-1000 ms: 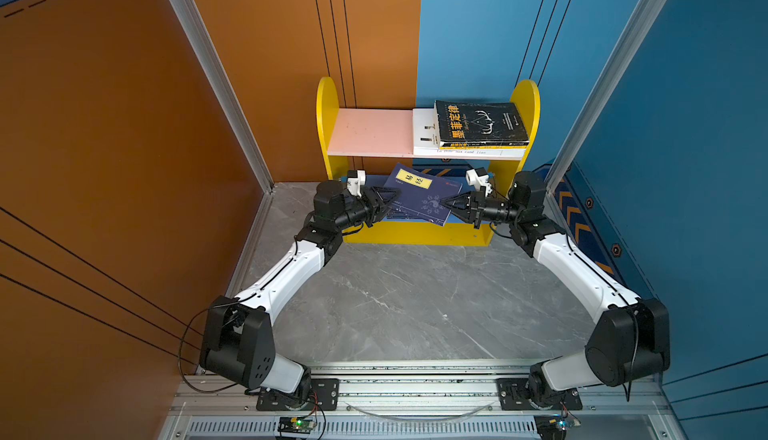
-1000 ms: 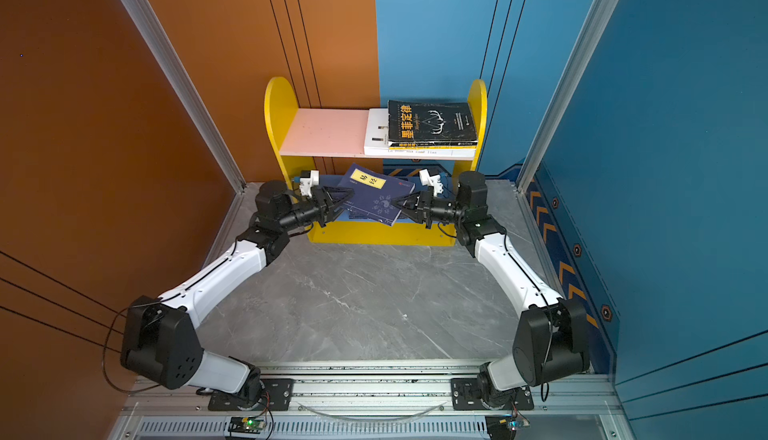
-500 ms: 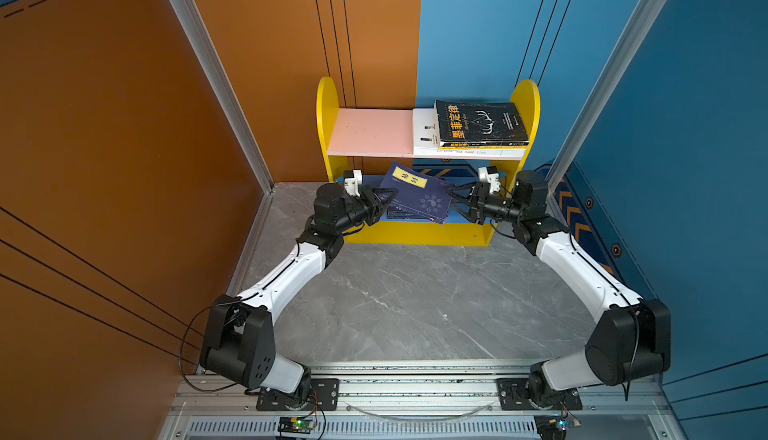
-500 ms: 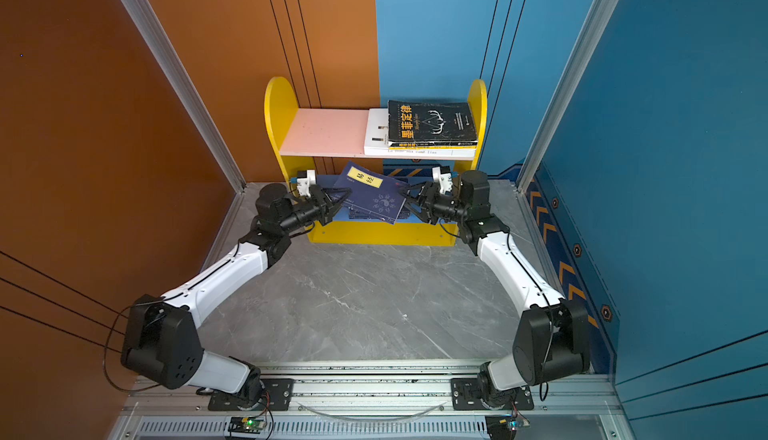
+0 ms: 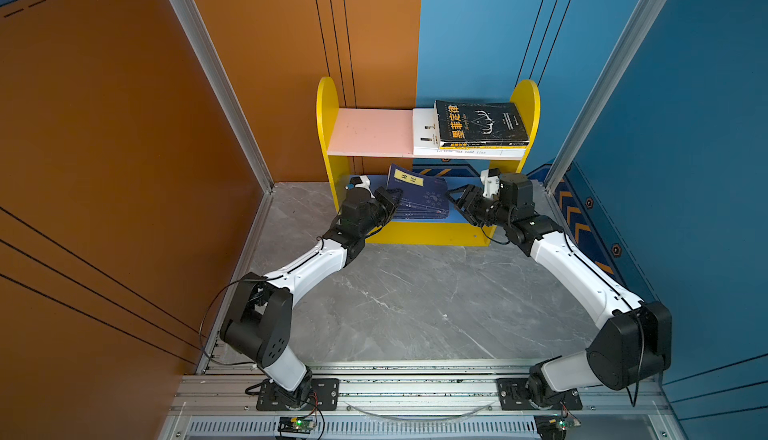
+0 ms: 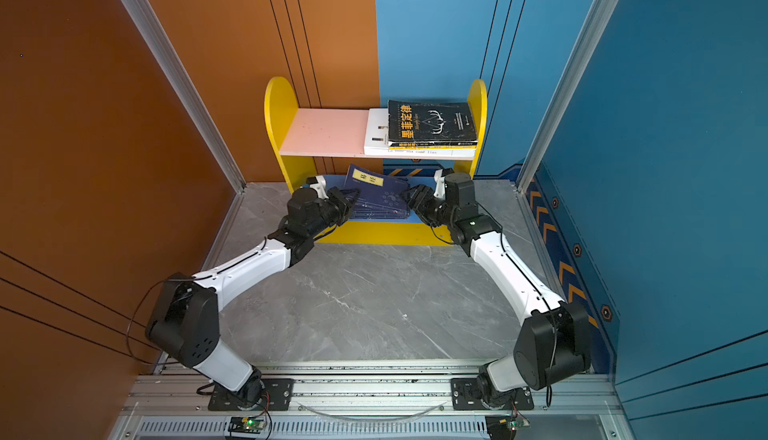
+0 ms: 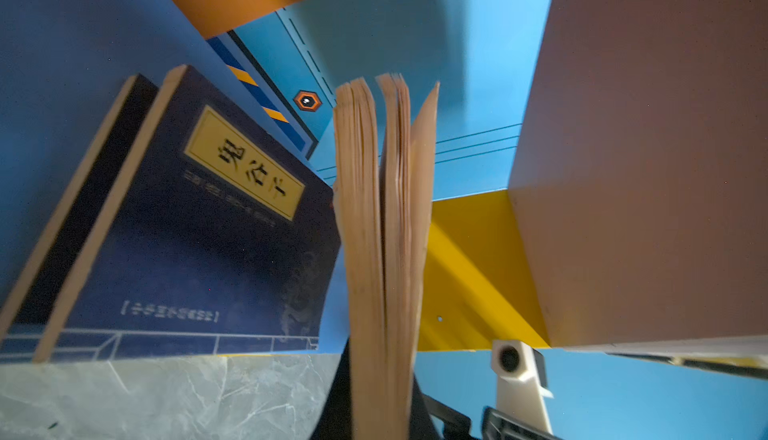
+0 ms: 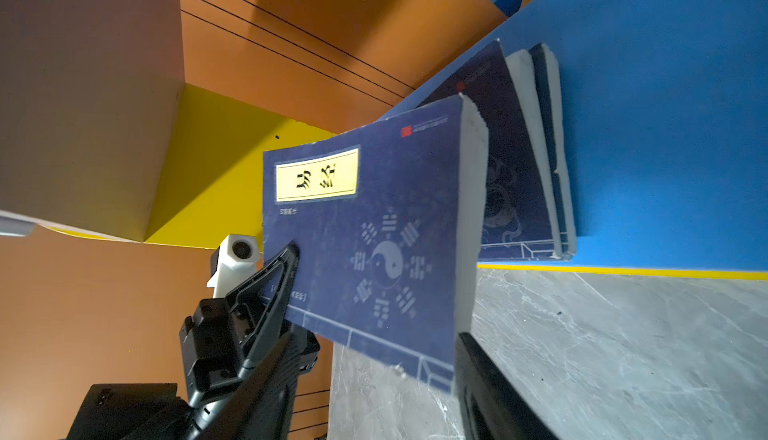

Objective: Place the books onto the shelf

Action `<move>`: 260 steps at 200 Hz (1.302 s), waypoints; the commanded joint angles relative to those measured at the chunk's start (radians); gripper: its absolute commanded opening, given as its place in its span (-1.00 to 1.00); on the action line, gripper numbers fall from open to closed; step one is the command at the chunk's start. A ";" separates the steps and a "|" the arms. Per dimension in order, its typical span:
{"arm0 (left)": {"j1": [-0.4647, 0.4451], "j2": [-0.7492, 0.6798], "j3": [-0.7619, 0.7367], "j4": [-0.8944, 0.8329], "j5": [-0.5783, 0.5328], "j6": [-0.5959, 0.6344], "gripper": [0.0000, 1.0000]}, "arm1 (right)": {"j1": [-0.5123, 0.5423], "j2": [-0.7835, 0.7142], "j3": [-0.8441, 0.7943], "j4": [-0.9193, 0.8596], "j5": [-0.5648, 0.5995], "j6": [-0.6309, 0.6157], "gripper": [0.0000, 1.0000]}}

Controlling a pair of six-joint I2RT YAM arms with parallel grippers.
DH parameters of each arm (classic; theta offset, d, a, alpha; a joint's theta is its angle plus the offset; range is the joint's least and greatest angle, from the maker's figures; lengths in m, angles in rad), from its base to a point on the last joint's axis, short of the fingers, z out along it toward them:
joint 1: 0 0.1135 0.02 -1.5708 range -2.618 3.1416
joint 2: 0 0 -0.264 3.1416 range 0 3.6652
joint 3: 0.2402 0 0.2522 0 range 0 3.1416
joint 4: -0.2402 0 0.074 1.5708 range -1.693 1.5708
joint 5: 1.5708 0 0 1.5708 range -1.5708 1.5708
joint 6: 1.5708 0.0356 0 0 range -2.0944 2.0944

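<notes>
The shelf (image 5: pixel 326 126) (image 6: pixel 278 126) stands against the back wall. On its pink upper board, a black book (image 5: pixel 482 124) lies on a white book (image 5: pixel 424 126). A navy book with a yellow label (image 5: pixel 419 193) (image 8: pixel 374 209) leans tilted over the lower blue board, on top of two other navy books (image 8: pixel 523 147) (image 7: pixel 199 230). My left gripper (image 5: pixel 390 205) (image 7: pixel 380 375) is shut on its left edge; its page edges (image 7: pixel 374 230) rise from the jaws. My right gripper (image 5: pixel 459 205) (image 8: pixel 374 396) is open at the book's right edge, with the corner loose between its fingers.
The shelf's yellow base strip (image 5: pixel 428 234) sits just below both grippers, and the pink board (image 5: pixel 370 130) is close overhead. An orange wall is on the left, a blue wall on the right. The grey marble floor (image 5: pixel 415 292) spreads in front.
The navy book went from in front of the shelf back onto the navy stack on the lower board. The right gripper opened and let go; the left one closed tighter on it.
</notes>
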 commanded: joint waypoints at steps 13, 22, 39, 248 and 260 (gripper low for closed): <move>-0.026 0.056 0.065 0.102 -0.126 0.031 -1.00 | 0.022 0.023 0.050 -0.034 0.054 -0.044 0.22; -0.031 0.071 0.071 0.113 -0.135 0.032 -1.00 | 0.024 0.027 0.055 -0.039 0.055 -0.049 0.22; -0.041 0.092 0.075 0.138 -0.151 0.045 -1.00 | 0.029 0.030 0.062 -0.043 0.064 -0.056 0.22; -0.051 0.170 0.082 0.151 -0.179 0.114 -1.00 | 0.087 0.274 0.127 0.011 0.161 -0.085 0.14; -0.052 0.166 0.072 0.149 -0.181 0.117 -1.00 | 0.087 0.276 0.104 0.019 0.175 -0.086 0.14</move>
